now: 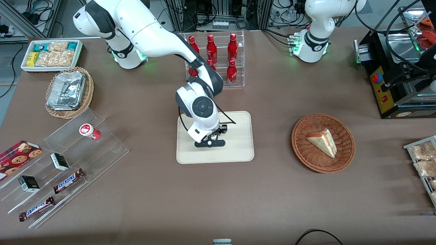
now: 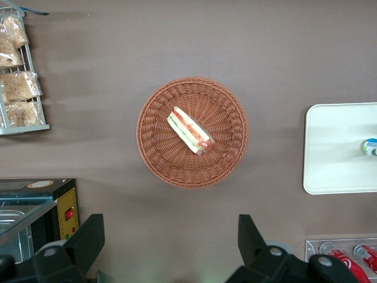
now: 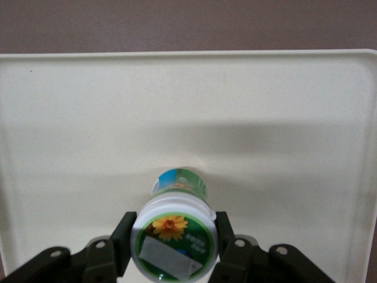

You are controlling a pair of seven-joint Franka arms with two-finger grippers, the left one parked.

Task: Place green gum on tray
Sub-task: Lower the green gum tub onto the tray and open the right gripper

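Note:
The green gum (image 3: pixel 175 237) has a white lid with a green flower label. My right gripper (image 3: pixel 175 243) is shut on it, one finger on each side of the lid. The bottle stands upright with its base down at the surface of the cream-beige tray (image 3: pixel 188 100); I cannot tell if it rests on it. In the front view the gripper (image 1: pixel 210 143) is low over the tray (image 1: pixel 238 136) and hides the gum. The left wrist view shows the gum (image 2: pixel 370 147) on the tray (image 2: pixel 336 147).
A wicker basket with a sandwich (image 1: pixel 323 142) lies toward the parked arm's end. A rack of red bottles (image 1: pixel 218 58) stands farther from the camera than the tray. A red-lidded bottle (image 1: pixel 89 131) sits on the clear stand with Snickers bars (image 1: pixel 68 180) at the working arm's end.

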